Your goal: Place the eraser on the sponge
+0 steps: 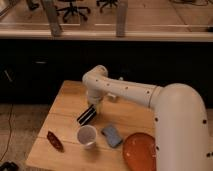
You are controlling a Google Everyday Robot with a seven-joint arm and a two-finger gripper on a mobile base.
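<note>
The eraser (86, 116), a small black block with pale stripes, appears tilted over the wooden table (65, 105) near its middle. My gripper (92, 106) points down right above the eraser's upper end, at the tip of the white arm that reaches in from the right. Whether it touches the eraser I cannot tell. The sponge (111, 135), a flat blue-grey pad, lies on the table to the lower right of the eraser, apart from it.
A pale cup (87, 136) stands just below the eraser, left of the sponge. An orange plate (140, 151) sits at the table's front right. A reddish-brown leaf-shaped thing (55, 141) lies at the front left. Behind the table runs a dark counter.
</note>
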